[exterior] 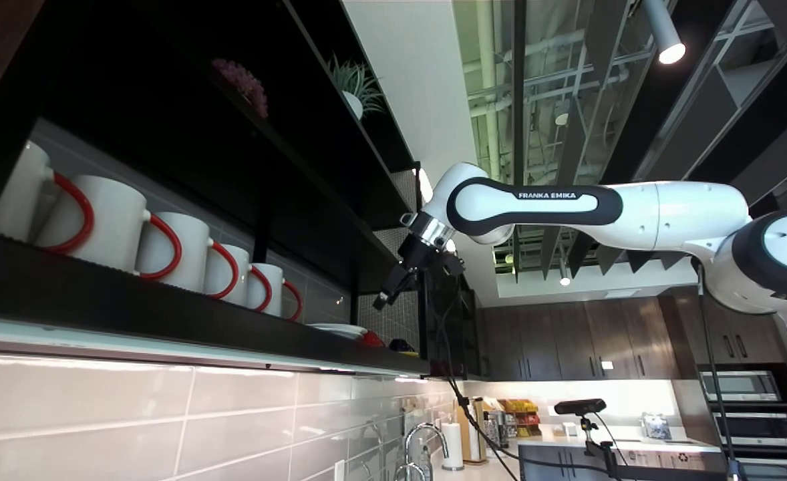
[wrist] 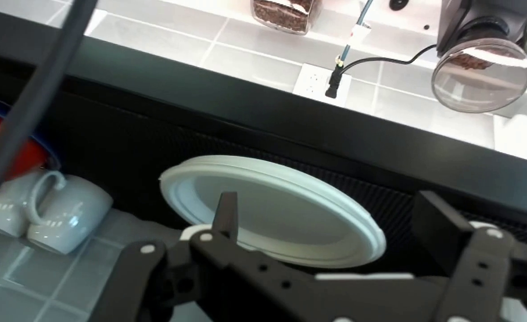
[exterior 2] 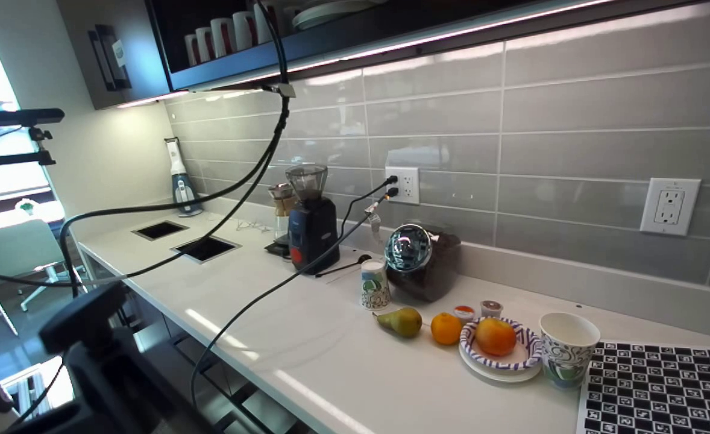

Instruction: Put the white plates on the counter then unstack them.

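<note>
The spiky green plant (exterior: 360, 85) is shown in just an exterior view, left of the robot arm (exterior: 634, 207). The green pear (exterior 2: 402, 322) and the orange (exterior 2: 446, 329) are shown in just an exterior view, near each other on the white counter (exterior 2: 355, 355). The smooth inside of the white plates (wrist: 272, 212) is shown only in the wrist view. There, the plates are seen on the black shelf (wrist: 201, 89), past the gripper (wrist: 334, 220), with two pale cups (wrist: 73, 210) to the left. In an exterior view the plates are seen below the gripper and to its left, with a gap between. The gripper is spread wide and nothing is held by it. The plates are round and stacked, with raised rims. How many cannot be told.
</note>
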Robot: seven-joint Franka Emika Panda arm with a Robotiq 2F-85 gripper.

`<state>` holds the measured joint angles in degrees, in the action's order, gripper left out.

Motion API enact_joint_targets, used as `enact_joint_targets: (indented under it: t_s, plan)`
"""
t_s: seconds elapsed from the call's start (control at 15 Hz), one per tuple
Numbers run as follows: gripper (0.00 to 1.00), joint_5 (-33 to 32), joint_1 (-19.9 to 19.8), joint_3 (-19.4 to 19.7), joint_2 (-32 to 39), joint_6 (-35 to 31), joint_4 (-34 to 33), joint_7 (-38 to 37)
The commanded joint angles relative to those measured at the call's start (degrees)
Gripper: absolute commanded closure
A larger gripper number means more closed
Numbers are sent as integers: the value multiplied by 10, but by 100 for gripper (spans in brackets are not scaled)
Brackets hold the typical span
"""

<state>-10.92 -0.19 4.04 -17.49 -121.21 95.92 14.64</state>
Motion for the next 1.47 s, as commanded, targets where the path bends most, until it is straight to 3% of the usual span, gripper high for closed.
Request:
enact_joint_targets:
  t_s: [0.0,0.47,0.73,1.13,1.4]
  plan:
    - [0,12,12,2,8,-38,12,72]
    - [0,-27,13,-8,31,-100,24,154]
    - [0,-56,9,-16,64,-141,7,146]
    - [0,-42,11,-14,60,-135,14,145]
    - [0,-7,20,-6,63,-169,41,183]
